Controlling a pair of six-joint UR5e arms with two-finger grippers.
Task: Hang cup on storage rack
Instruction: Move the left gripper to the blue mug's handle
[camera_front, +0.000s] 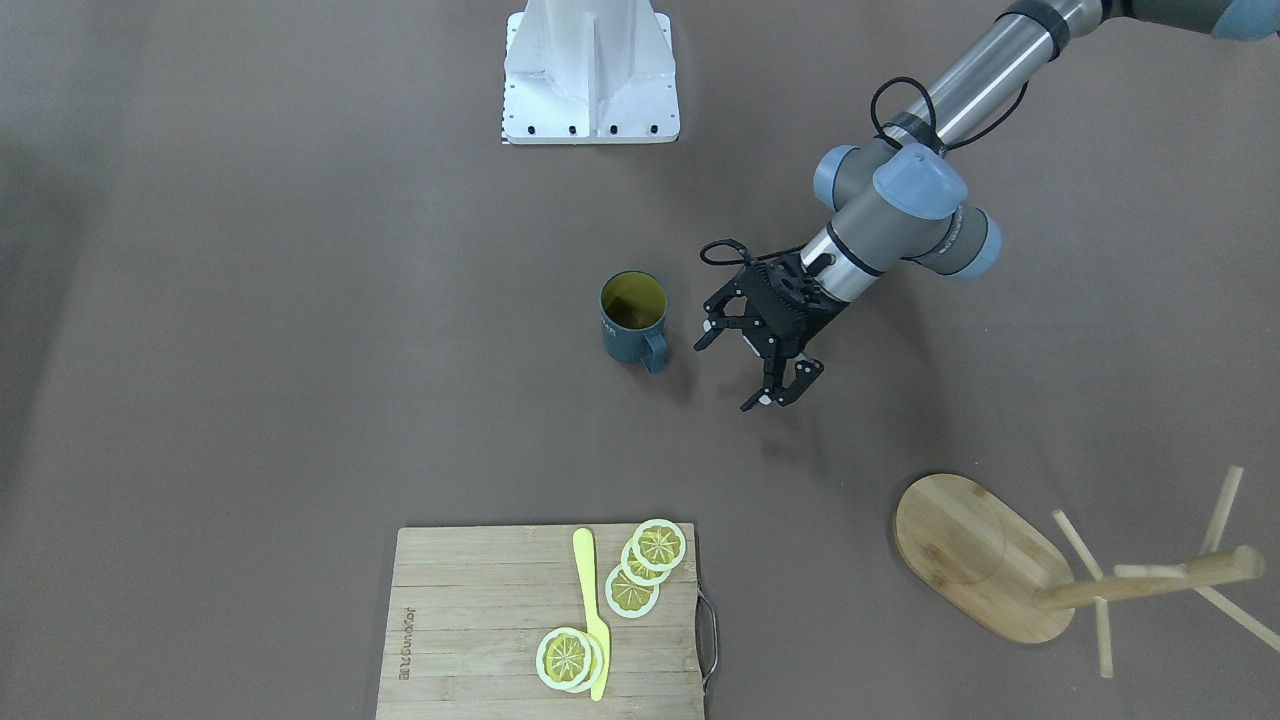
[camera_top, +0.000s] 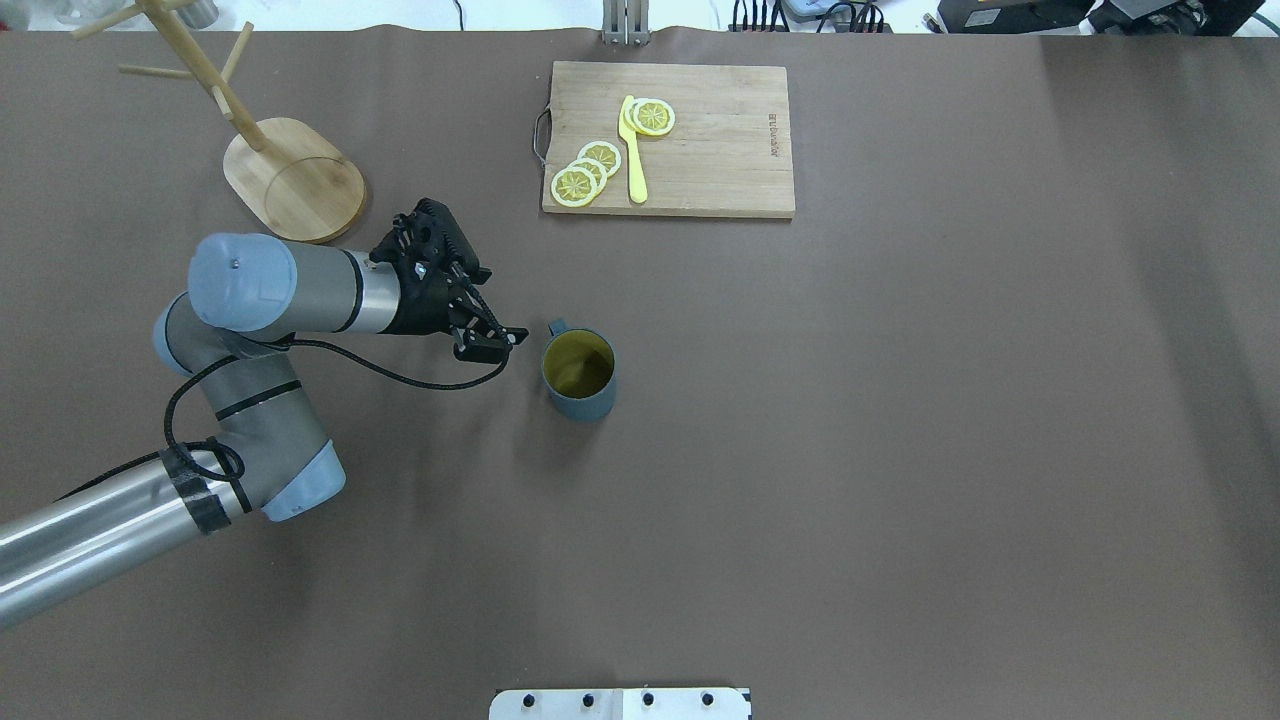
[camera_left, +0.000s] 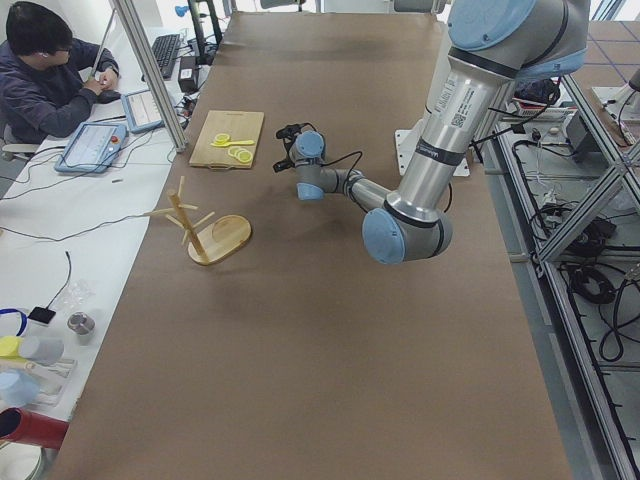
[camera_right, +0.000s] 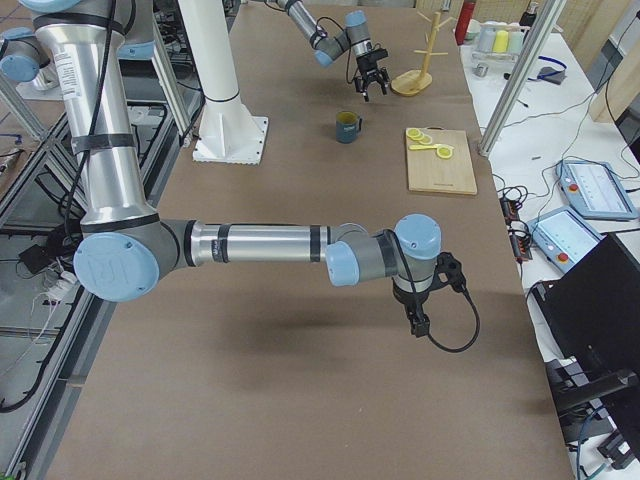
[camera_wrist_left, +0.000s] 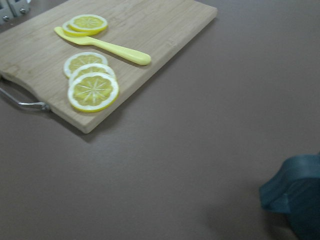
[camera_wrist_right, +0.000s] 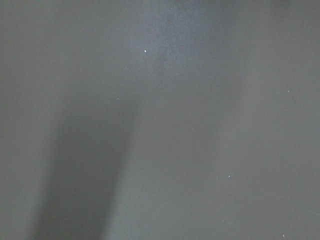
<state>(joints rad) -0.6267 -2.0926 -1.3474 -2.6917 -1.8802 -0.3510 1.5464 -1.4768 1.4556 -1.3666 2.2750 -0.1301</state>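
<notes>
1. The cup (camera_front: 633, 320) stands upright on the counter (camera_top: 900, 450), mouth up, about midway between the robot's edge and the operators' edge and a little toward the left end. Nothing touches it.
2. Its loop handle (camera_top: 557, 327) points mainly toward the operators' edge and slightly toward the left end. That puts it on the side the left arm comes from, which probably makes it the natural place to grip.
3. The left hand (camera_front: 738, 368) hovers just beside the handle with its fingers spread wide and nothing between them. It looks readied to close on the handle or the wall, so I judge this to be the approach, with the grasp not yet made.
4. The storage rack (camera_top: 300, 185) stands in the corner where the left end meets the operators' edge, well apart from the cup. It is on the left arm's side, which suits a one-armed carry. Its thin pegs slant upward, so the handle would have to be slipped over a peg tip.
5. The cutting board (camera_top: 700, 150), with its lemon slices (camera_top: 585, 175) and yellow knife (camera_top: 634, 150), lies along the operators' edge, off the line from cup to rack.
6. The right hand (camera_right: 416, 322) hangs over the right half of the counter, away from the work. It is spread open
</notes>
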